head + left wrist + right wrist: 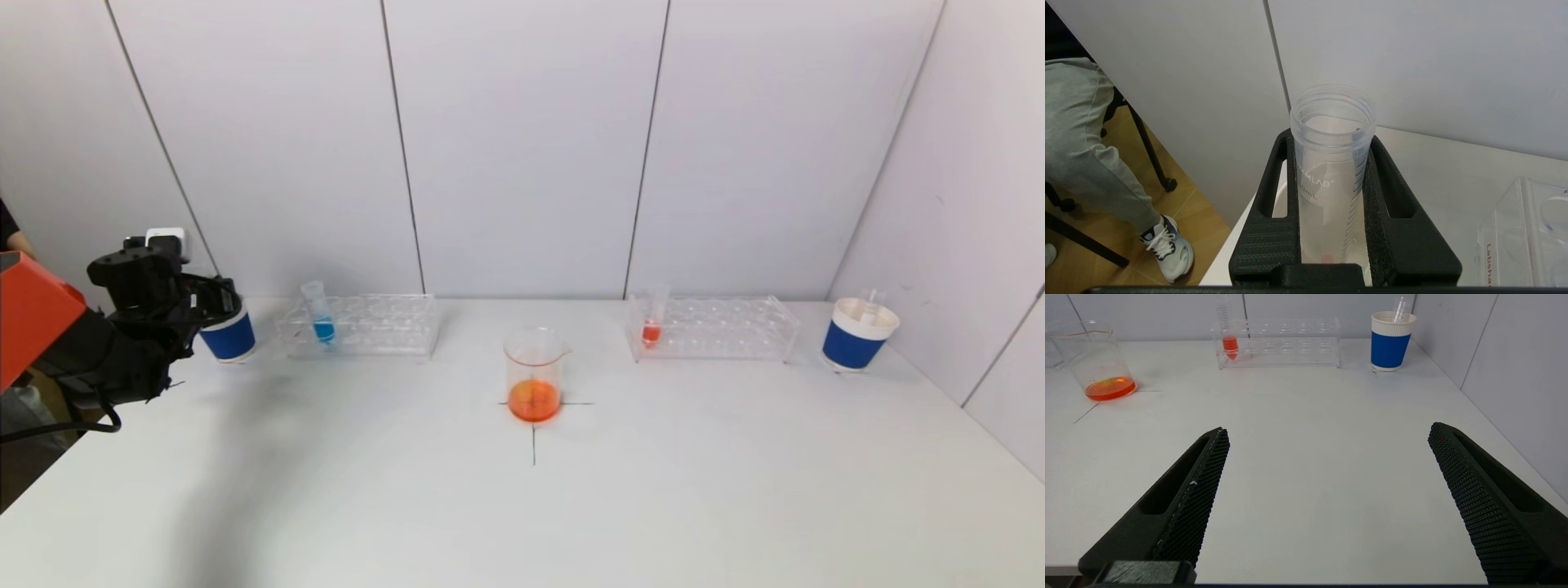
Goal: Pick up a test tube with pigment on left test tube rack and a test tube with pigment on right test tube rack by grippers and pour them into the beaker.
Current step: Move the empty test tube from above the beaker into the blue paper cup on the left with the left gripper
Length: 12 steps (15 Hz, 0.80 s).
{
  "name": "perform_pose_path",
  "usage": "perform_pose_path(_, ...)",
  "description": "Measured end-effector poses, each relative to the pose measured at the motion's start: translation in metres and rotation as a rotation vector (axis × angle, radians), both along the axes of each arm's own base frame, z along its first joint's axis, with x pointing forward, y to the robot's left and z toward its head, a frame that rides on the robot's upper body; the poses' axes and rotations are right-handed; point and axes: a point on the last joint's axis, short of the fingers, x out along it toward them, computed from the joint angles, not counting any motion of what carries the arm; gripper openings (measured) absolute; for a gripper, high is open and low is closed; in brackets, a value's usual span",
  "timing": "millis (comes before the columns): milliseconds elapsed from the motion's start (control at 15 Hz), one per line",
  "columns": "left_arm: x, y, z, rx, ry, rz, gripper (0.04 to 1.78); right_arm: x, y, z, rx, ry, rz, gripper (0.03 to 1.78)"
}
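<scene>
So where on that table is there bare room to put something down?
The whole near half in front of the beaker is bare, as are the gaps between it and each rack. The back row is crowded; the left hand holds an emptied tube over the left cup.

The setting is a laboratory-style test bench. A plain white table [735, 490] is enclosed by pale grey wall panels [522, 147]. On it stand two clear acrylic test tube racks [359, 327] [712, 328], a clear glass beaker [535, 376] containing orange liquid, graduated clear plastic tubes [1331, 163] and two blue-and-white paper cups [857, 335] [230, 336]. A black cross mark [534, 433] on the table locates the beaker.
</scene>
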Motion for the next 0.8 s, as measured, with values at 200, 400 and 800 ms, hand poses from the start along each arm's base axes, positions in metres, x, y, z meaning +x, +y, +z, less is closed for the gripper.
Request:
perform_pose_path(200, -0.0002, -0.0001, 0.0001, 0.0, -0.001, -0.001, 0.49, 0.0, 0.0, 0.0, 0.0, 0.0, 0.0, 1.77)
perform_pose_path(400, 0.0, 0.0, 0.001, 0.002, -0.011, -0.001, 0.71, 0.0, 0.0, 0.0, 0.0, 0.0, 0.0, 1.77)
perform_pose_path(800, 0.0, 0.0, 0.0005, 0.002, -0.009, -0.001, 1.58, 0.0, 0.0, 0.0, 0.0, 0.0, 0.0, 1.77)
